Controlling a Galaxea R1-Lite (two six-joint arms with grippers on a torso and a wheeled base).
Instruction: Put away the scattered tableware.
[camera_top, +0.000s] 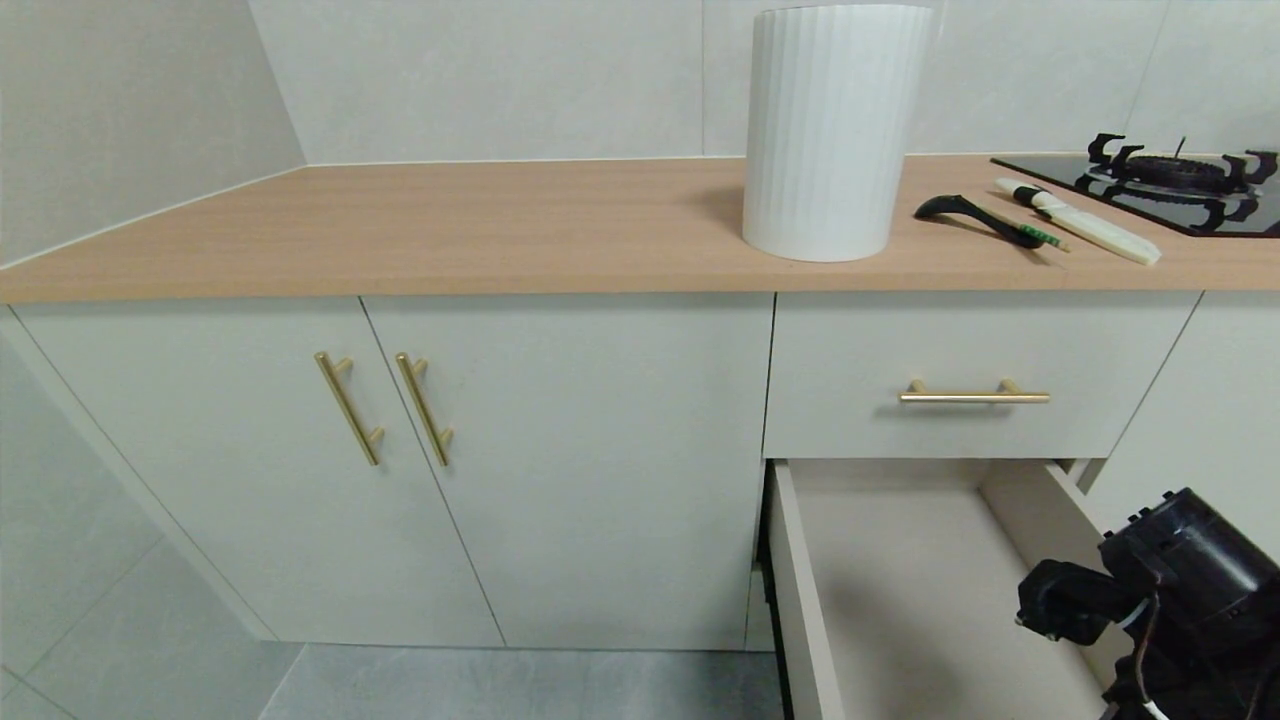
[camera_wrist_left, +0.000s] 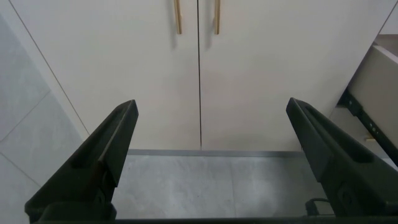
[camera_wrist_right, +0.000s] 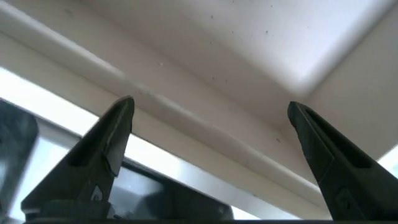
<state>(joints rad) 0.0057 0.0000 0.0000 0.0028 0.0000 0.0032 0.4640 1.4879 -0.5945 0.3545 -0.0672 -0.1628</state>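
Drawer (camera_top: 797, 600) open; tableware (camera_top: 1085, 225), seemingly cutlery, on counter (camera_top: 450, 220).

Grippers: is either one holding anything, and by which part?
Nothing is held. The left gripper and right gripper are both open and empty; the tableware lies on the counter.

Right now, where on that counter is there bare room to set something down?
Bare: the counter from the corner wall to the white canister, and inside the open drawer. Crowded: between canister and stove, where a black spoon and white utensil lie.
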